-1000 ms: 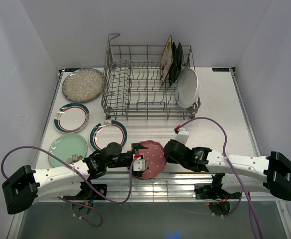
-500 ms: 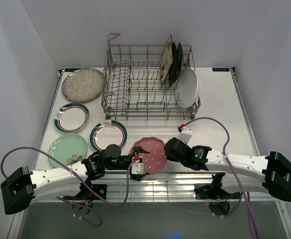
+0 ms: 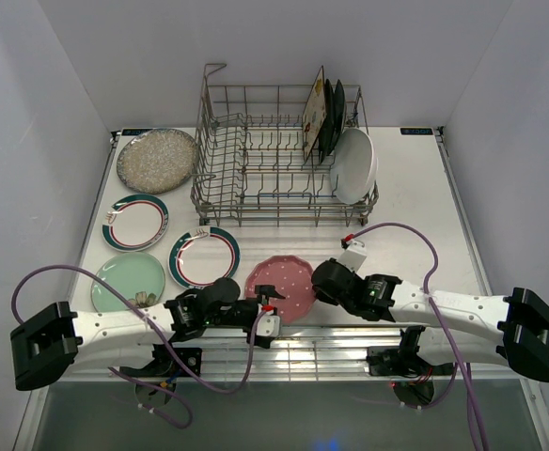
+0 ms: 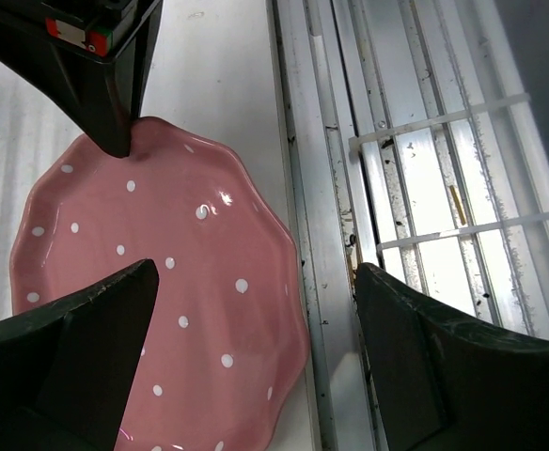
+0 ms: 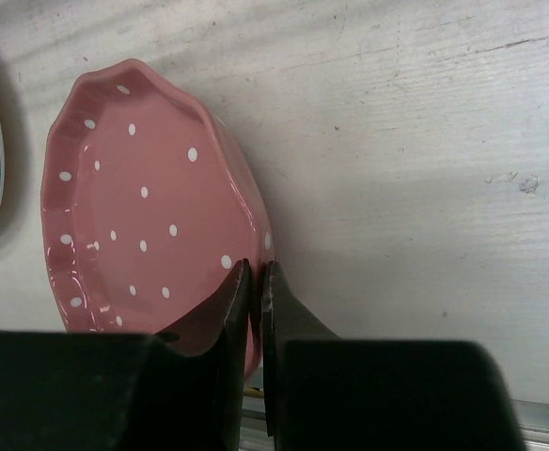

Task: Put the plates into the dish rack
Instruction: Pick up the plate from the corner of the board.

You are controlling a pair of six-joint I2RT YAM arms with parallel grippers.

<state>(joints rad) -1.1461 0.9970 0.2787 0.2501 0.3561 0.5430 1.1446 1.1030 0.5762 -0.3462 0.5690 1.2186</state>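
The pink scalloped plate (image 3: 279, 285) with white dots sits at the table's near edge, by the metal rails. My right gripper (image 3: 314, 282) is shut on the plate's right rim (image 5: 256, 235), one finger inside and one outside. My left gripper (image 3: 269, 318) is open wide, its jaws straddling the plate's near edge (image 4: 256, 310) without touching it. The grey wire dish rack (image 3: 256, 193) at the back holds a cream floral square plate (image 3: 313, 113), two black plates (image 3: 332, 117) and a white oval plate (image 3: 354, 164), all upright at its right end.
On the left of the table lie a speckled silver plate (image 3: 157, 160), two teal-rimmed white plates (image 3: 135, 222) (image 3: 204, 256) and a pale green plate (image 3: 129, 280). Ribbed metal rails (image 4: 415, 188) run along the near edge under the left gripper. White walls close in both sides.
The pink plate has moved from over the rails back onto the table and lies flatter. The right gripper kept its hold. The left gripper has drawn back toward the rails, still open.
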